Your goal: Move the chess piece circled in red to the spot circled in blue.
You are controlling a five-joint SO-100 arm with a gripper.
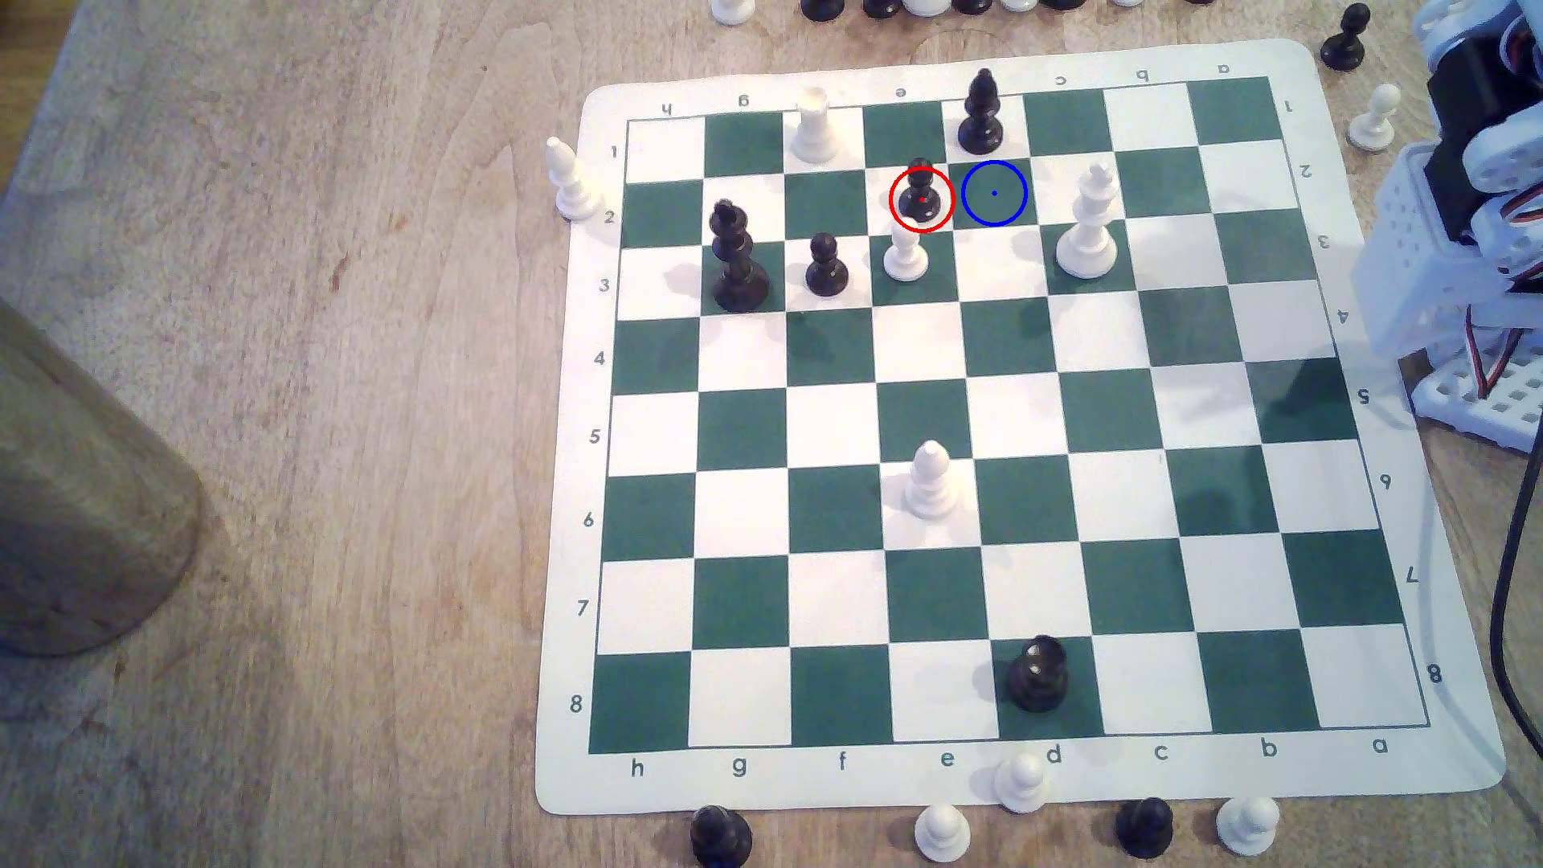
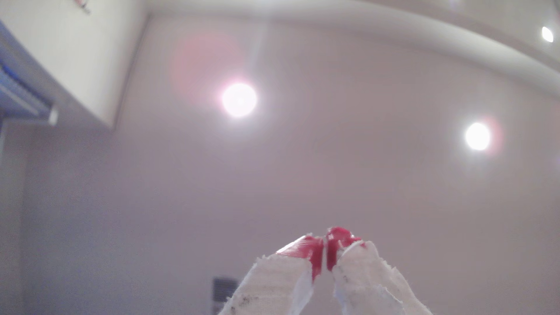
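Note:
The chess piece (image 1: 921, 196), a small glossy black pawn ringed in red, stands upright on a white square near the board's far edge. Directly to its right in the exterior view lies the spot (image 1: 994, 194), a bare dark green square with a blue circle and dot. My arm (image 1: 1478, 184) is folded at the exterior view's right edge, well away from both. In the wrist view my gripper (image 2: 325, 242) points up at the ceiling; its red-tipped, white-wrapped fingers (image 2: 312, 251) meet with nothing between them.
A tall black bishop (image 1: 982, 113) stands just behind the spot. A white pawn (image 1: 906, 250) sits just in front of the chess piece, and a white king (image 1: 1088, 221) stands to the right of the spot. Captured pieces line the mat's edges. A wooden cylinder (image 1: 75, 501) lies at the left.

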